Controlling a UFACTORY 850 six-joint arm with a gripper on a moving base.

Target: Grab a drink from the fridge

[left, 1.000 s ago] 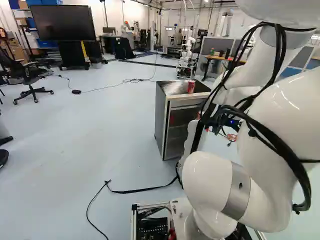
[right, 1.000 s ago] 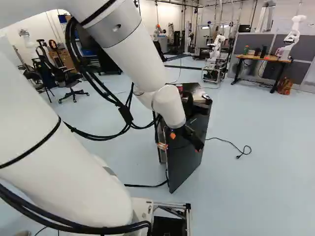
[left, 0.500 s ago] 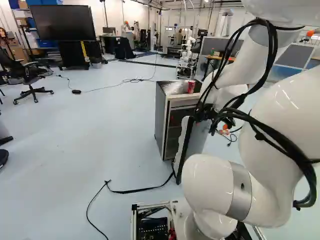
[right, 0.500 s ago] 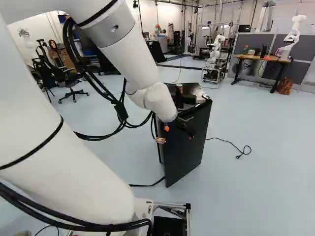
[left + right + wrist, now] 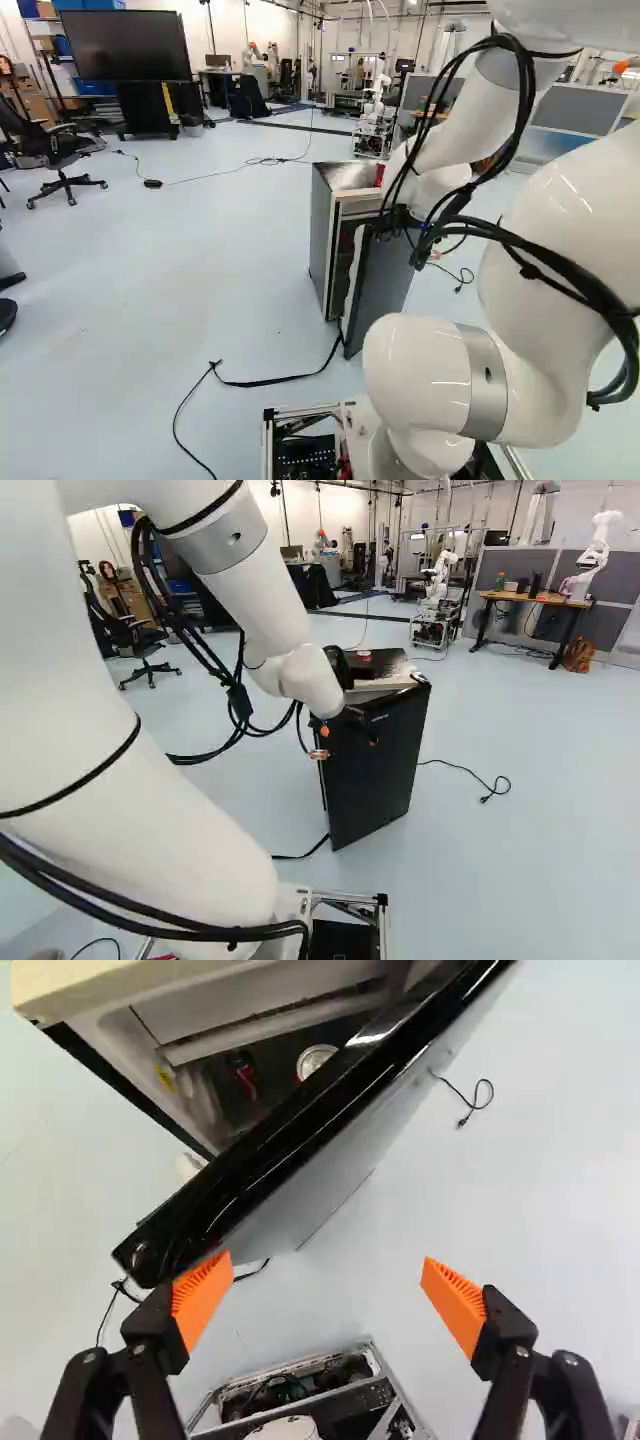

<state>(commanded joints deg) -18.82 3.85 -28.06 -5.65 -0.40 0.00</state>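
Apparently closing the fridge door (image 5: 375, 770), with gripper (image 5: 327, 1258) spread wide near its edge and red can (image 5: 379, 175) atop the fridge (image 5: 321, 235) at twelve o'clock; next, press gently until flush.

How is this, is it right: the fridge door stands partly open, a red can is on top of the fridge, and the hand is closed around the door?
Only the grip is wrong: the wrist view shows the hand open, with its fingers apart. The fridge door does stand partly open, and a red can is on top.
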